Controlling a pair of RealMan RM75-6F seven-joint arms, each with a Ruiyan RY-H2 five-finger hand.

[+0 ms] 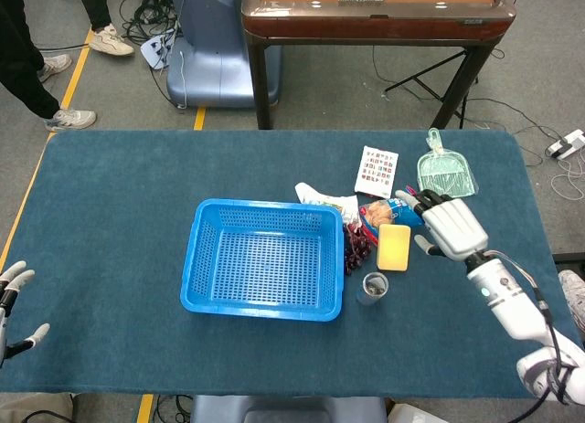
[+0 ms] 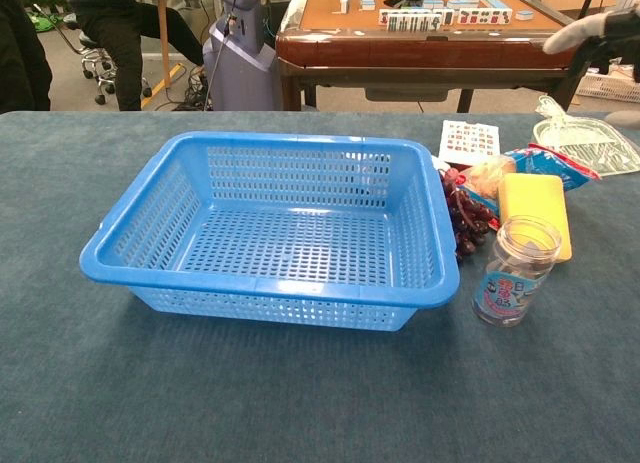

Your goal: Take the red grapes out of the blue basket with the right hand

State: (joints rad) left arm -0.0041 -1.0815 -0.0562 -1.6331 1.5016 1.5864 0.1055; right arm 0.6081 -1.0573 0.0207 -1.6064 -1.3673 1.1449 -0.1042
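red grapes (image 1: 356,248) beside blue basket (image 1: 263,300)

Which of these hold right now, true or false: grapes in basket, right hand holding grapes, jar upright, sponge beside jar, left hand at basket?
1. The grapes lie inside the basket. False: they lie on the table just outside its right wall.
2. The right hand holds the grapes. False: it is empty, fingers apart.
3. The jar stands upright. True.
4. The sponge lies just behind the jar. True.
5. The left hand rests on the basket. False: it is at the table's left edge.
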